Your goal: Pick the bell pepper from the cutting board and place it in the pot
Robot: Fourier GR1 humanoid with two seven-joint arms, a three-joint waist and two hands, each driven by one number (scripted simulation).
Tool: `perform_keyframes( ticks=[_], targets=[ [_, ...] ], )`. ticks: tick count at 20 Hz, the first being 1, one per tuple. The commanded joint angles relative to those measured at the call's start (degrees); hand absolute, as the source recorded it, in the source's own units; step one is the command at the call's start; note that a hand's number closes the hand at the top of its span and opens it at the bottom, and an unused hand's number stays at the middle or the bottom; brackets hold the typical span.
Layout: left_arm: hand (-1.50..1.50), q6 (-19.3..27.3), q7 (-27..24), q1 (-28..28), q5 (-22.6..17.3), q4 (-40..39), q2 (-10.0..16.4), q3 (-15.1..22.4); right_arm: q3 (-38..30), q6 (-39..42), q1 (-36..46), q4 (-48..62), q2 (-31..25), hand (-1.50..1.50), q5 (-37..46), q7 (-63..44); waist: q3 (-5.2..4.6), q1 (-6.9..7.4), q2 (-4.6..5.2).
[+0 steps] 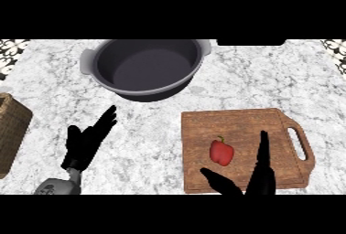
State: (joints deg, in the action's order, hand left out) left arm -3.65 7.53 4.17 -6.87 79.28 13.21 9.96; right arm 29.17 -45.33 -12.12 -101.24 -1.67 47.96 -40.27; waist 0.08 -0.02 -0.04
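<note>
A small red bell pepper [221,152] with a green stem lies on the wooden cutting board [236,123], left of the board's middle. My right hand [259,171] is open over the board's near edge, straight fingers to the pepper's right and the thumb below it, not touching it. The dark grey pot [145,68] stands empty on the far side of the counter, up and left of the board. My left hand [88,139] is open over the marble at the lower left, fingers pointing up and right.
A wicker basket [10,132] sits at the left edge. The board's handle slot [300,144] faces right. A dark object [250,42] shows at the top right edge. Bare marble lies between pot and board.
</note>
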Motion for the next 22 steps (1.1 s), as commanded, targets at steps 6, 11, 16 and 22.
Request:
perform_keyframes(
  ticks=[6,11,16,22],
  targets=[
    [0.00,-0.2,3.6,3.2,0.8,1.0,-2.3,-1.7,-6.9,-4.7,7.7,14.6,-0.3,-1.50,-21.9,17.6,-0.04,0.12,0.08],
    [0.00,-0.5,0.0,-5.4,2.9,4.0,-2.4,0.5,-3.5,-8.2,4.6,23.7,0.4,1.50,-22.4,28.4,-0.01,0.41,0.03],
    [0.00,-1.6,-0.8,-0.3,3.1,-1.4,-2.0,-2.7,-4.0,-8.6,2.9,23.4,1.6,1.50,-30.7,39.4,-0.03,0.05,0.05],
    [0.00,-3.4,1.6,3.2,2.8,0.1,-3.0,0.1,-2.8,16.7,17.5,20.7,-7.6,1.50,-38.4,37.1,0.43,6.30,1.54]
  ],
)
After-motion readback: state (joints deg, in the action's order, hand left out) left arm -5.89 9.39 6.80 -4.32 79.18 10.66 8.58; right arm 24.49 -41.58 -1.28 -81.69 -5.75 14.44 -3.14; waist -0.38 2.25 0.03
